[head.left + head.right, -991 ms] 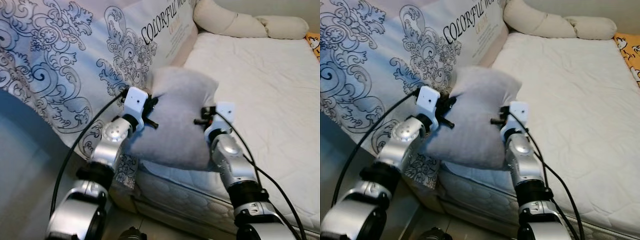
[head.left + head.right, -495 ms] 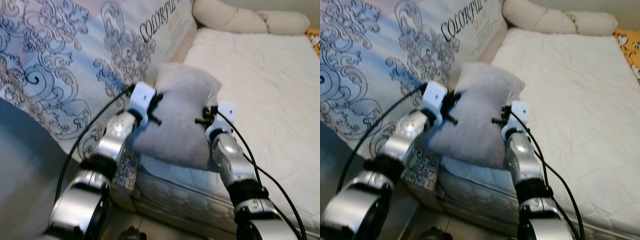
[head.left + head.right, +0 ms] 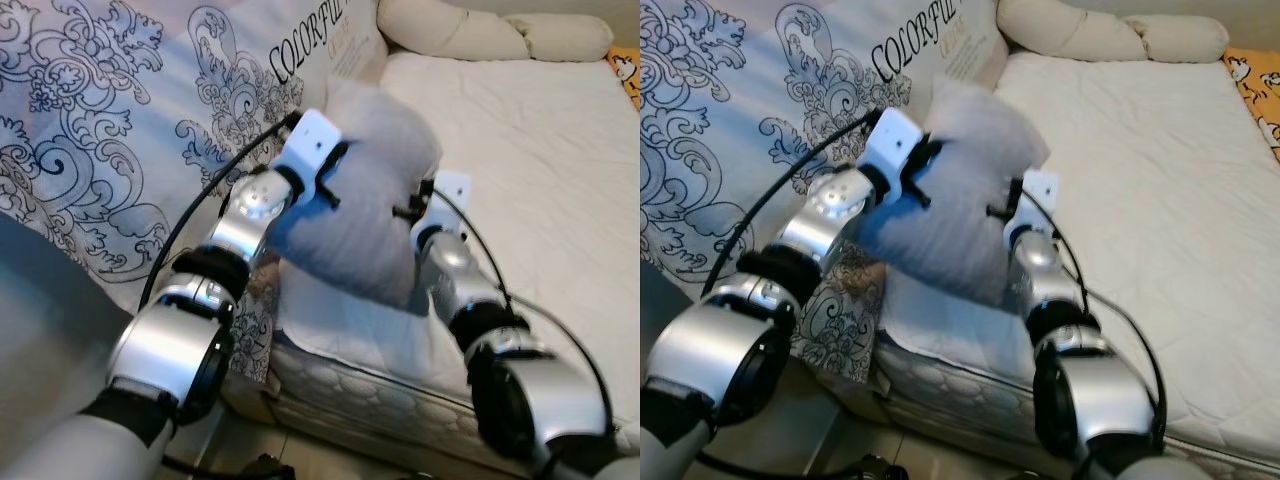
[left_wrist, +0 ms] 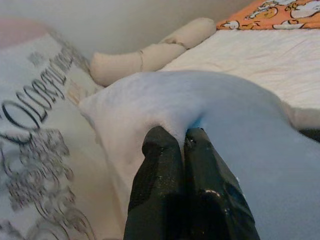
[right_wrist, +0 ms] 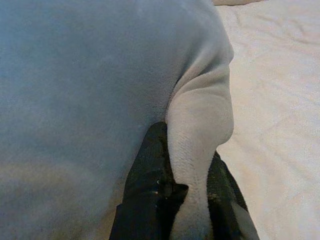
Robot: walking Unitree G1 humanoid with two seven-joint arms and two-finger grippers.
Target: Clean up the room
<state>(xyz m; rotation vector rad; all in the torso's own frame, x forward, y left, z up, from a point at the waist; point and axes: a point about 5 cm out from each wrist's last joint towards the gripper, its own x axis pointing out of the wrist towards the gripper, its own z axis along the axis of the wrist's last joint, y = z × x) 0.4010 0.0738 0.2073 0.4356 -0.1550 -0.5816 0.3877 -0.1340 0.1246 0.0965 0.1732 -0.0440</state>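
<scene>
**Inspector:** State of both tools?

**Operator:** The left gripper (image 4: 186, 145) has its 2 black fingers pinched together on a fold of the grey pillow (image 3: 375, 190). The right gripper (image 5: 187, 165) clamps the pillow's other edge, with a ridge of fabric squeezed between its fingers. Both holds look shallow, on cloth rather than filling.

**Inspector:** Location of the pillow?

**Operator:** It hangs between the 2 arms, above the near edge of the white mattress (image 3: 530, 150). The patterned blue-and-white cover (image 3: 120, 120) stands at 9 o'clock of it. The cream bolster (image 3: 460, 30) lies well apart at 12 o'clock, at the head of the bed. An orange printed cloth (image 4: 270, 12) sits at the far corner.

**Inspector:** Step in hand?

**Operator:** My judgement: carrying the pillow over the bed to set it down, probably toward 12 o'clock near the bolster.

**Inspector:** Recommendations?

**Operator:** Keep both wrists level and moving together, so neither pinch takes all the weight. Reach forward without spreading the arms, since stretching could pull the fabric out of a grip. Lower until the pillow rests on the mattress, then release both sides together.
</scene>
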